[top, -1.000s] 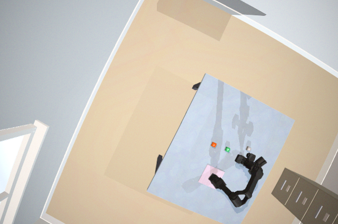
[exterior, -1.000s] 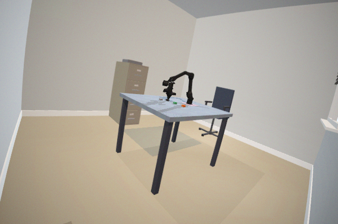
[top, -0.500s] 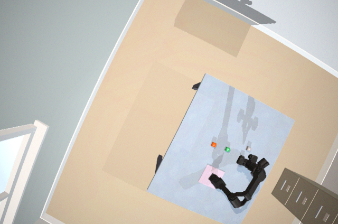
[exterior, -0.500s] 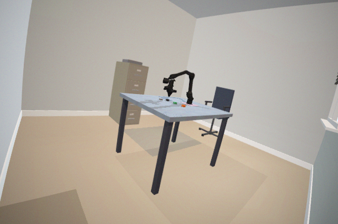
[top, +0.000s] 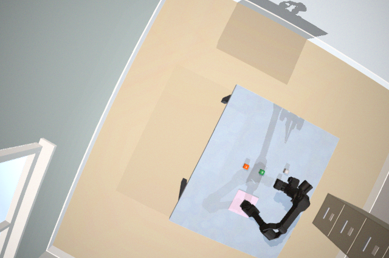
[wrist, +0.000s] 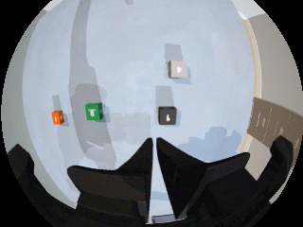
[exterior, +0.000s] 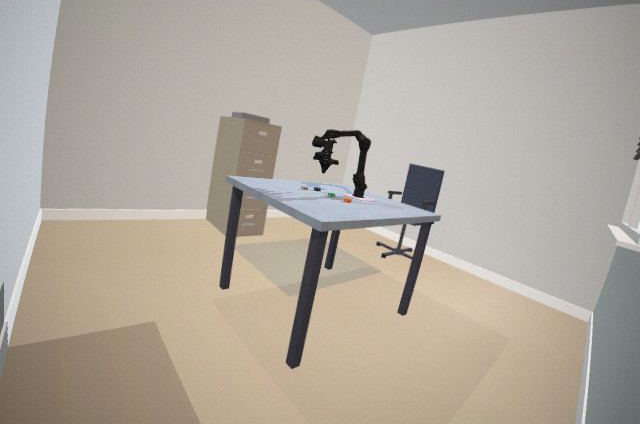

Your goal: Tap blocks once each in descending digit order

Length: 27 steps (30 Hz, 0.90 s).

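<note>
Four small blocks lie on the light blue table (top: pixel 219 142) (exterior: pixel 320 215). They are an orange block (top: pixel 245 166) (exterior: pixel 347 199) (wrist: pixel 57 116), a green block (top: pixel 261 171) (exterior: pixel 331 195) (wrist: pixel 94 112), a black block (exterior: pixel 316 187) (wrist: pixel 167 113) and a white block (top: pixel 285 171) (exterior: pixel 304 186) (wrist: pixel 178 68). The black block shows a 1 and the white block a 4. My gripper (top: pixel 278 184) (exterior: pixel 325 169) (wrist: pixel 154 142) is shut and holds nothing. It hangs well above the table, with the black block just ahead of its tips in the wrist view. The black block is hidden in the overhead view.
A pink mat (top: pixel 240 199) (exterior: pixel 361 198) lies under the arm's base. A filing cabinet (top: pixel 348 223) (exterior: pixel 242 161) stands beside the table, and a chair (exterior: pixel 421 186) stands behind it. The table edge is close on the cabinet side.
</note>
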Each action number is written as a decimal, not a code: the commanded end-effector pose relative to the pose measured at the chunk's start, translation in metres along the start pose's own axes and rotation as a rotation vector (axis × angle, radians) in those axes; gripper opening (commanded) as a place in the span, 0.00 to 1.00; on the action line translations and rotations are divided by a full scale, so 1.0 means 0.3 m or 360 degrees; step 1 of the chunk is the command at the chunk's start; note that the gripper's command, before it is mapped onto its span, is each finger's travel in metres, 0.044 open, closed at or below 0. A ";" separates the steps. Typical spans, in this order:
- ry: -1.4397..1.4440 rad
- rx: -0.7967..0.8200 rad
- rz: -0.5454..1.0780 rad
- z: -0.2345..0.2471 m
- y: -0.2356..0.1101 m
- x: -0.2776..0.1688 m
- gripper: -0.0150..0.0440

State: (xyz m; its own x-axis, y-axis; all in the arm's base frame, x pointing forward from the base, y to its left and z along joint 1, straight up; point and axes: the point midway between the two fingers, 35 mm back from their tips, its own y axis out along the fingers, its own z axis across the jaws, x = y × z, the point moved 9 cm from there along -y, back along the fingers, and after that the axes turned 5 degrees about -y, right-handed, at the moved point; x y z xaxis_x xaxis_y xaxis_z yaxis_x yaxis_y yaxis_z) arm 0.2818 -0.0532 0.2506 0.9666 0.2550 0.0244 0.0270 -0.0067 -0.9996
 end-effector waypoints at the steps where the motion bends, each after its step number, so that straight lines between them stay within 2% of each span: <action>1: -0.0013 0.0007 -0.0009 0.167 -0.011 0.063 0.29; 7: -0.0013 0.0021 -0.0015 0.451 -0.015 0.097 0.29; 14: -0.0013 0.0037 -0.0006 0.772 -0.019 0.033 0.29; 21: -0.0013 0.0037 -0.0003 0.802 -0.011 0.022 0.29; 27: -0.0013 0.0037 -0.0003 0.809 0.223 0.025 0.29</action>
State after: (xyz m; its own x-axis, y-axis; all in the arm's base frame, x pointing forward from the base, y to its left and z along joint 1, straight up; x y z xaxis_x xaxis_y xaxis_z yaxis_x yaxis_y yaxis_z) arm 0.2314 0.1830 0.2185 0.9621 0.2683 0.0483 0.0413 0.0318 -0.9986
